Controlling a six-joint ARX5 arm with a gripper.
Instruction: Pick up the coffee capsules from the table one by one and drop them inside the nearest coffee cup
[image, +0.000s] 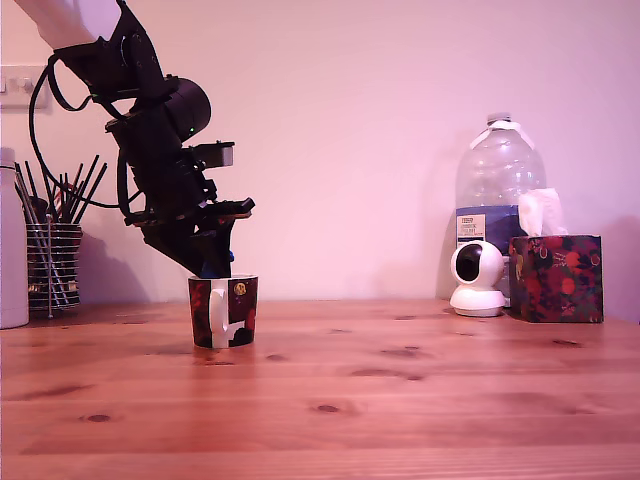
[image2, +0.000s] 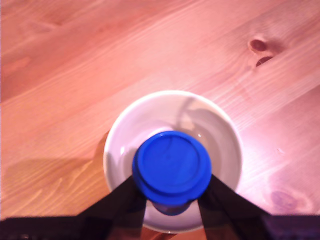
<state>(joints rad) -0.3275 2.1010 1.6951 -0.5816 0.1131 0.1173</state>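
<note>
Both fingers (image2: 125, 200) of our gripper (image2: 171, 197) pinch the blue coffee capsule (image2: 171, 167) by its sides, its flat face toward the wrist camera. We hold it directly over the white inside of the coffee cup (image2: 220, 135), which looks empty. In the exterior view our gripper (image: 213, 266) sits just above the cup's rim (image: 223, 279) on the table (image: 400, 400).

We judge the risks small but real. The capsule sits roughly over the centre of the cup, clear of the rim, so on release it should drop inside. If we sink lower, our fingers may nudge the light cup and tip it.
</note>
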